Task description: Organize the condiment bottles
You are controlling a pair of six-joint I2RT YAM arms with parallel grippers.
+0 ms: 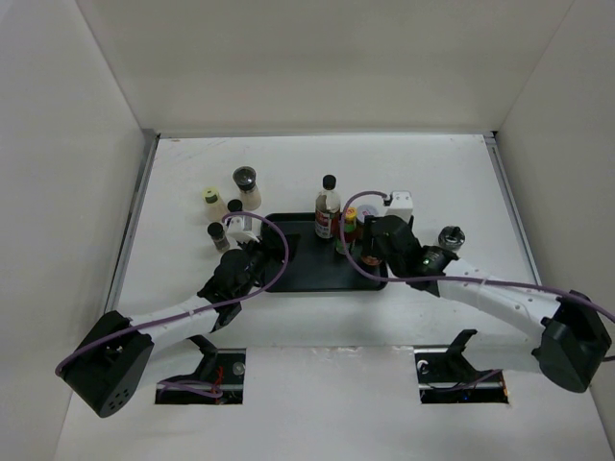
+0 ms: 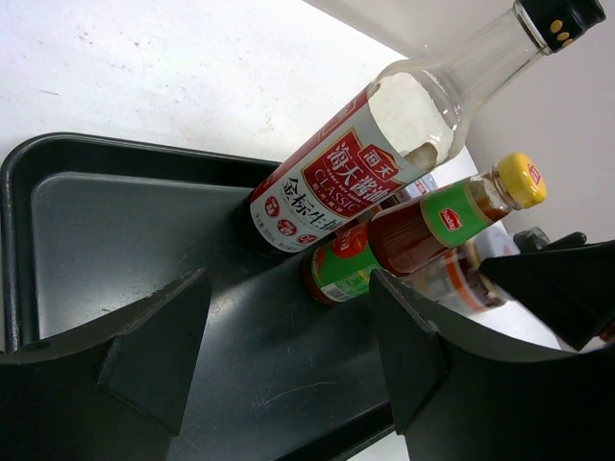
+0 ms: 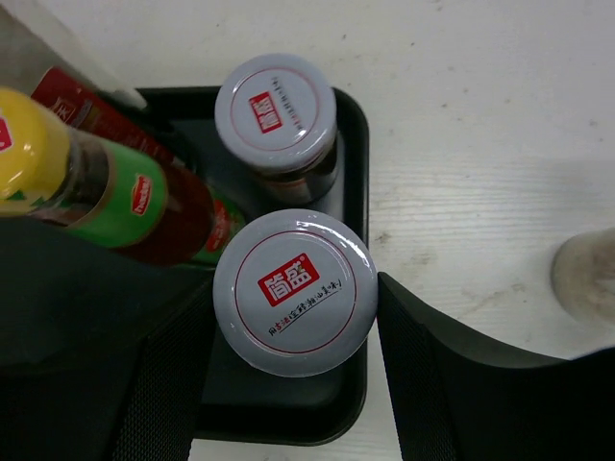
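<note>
Near silver-lidded jar (image 3: 294,291): upright at the right end of the tray (image 3: 354,154), beside a corner. Second silver-lidded jar (image 3: 276,110) just beside it. To their left on the tray stand the red yellow-capped sauce bottle (image 2: 423,226) and the tall clear black-capped bottle (image 2: 384,144).

My right gripper (image 1: 369,252) straddles the near jar, fingers (image 3: 442,346) close at each side; I cannot tell whether they press it.

My left gripper (image 2: 288,288) hangs over the tray's left part, jaws apart, nothing between.

Off the tray: yellow-lidded jar (image 1: 209,196) and dark-lidded jar (image 1: 246,181) at far left.
</note>
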